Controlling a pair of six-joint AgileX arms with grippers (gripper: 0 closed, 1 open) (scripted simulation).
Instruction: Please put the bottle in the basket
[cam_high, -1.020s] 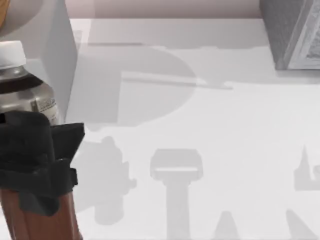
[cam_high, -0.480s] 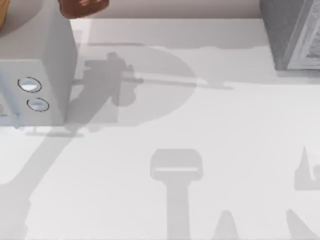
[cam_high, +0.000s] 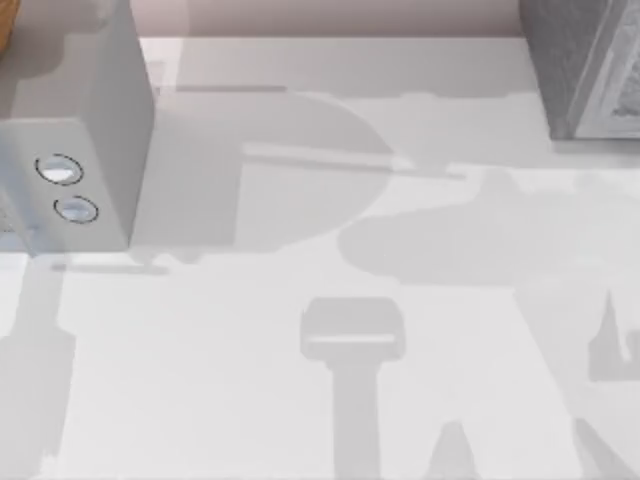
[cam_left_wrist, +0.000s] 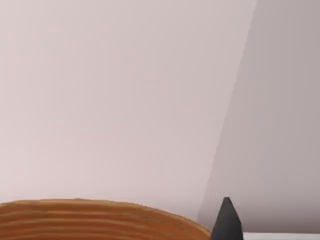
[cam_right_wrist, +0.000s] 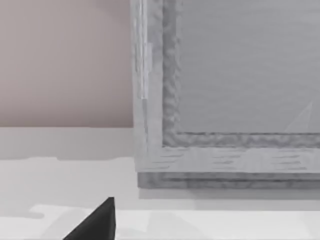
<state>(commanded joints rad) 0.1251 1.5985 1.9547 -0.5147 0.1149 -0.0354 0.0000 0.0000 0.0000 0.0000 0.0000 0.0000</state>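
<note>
The bottle is out of view. The basket's woven orange-brown rim (cam_left_wrist: 90, 220) curves in front of a plain pinkish wall in the left wrist view. A dark tip of my left gripper (cam_left_wrist: 227, 224) rises just beside that rim. A sliver of the basket (cam_high: 4, 25) also touches the far left corner of the top view. My right gripper (cam_right_wrist: 97, 222) shows as one dark tip over the white table, facing a grey framed box.
A light grey box (cam_high: 95, 120) with two round dials on its front stands at the table's left back. A textured grey box (cam_high: 580, 70) (cam_right_wrist: 225, 100) fills the right back corner. Arm shadows lie across the white table (cam_high: 330, 230).
The bottle, held in my left gripper at the left edge a second ago, moved toward the far left corner and left the top view. A new broad shadow lies at the right.
</note>
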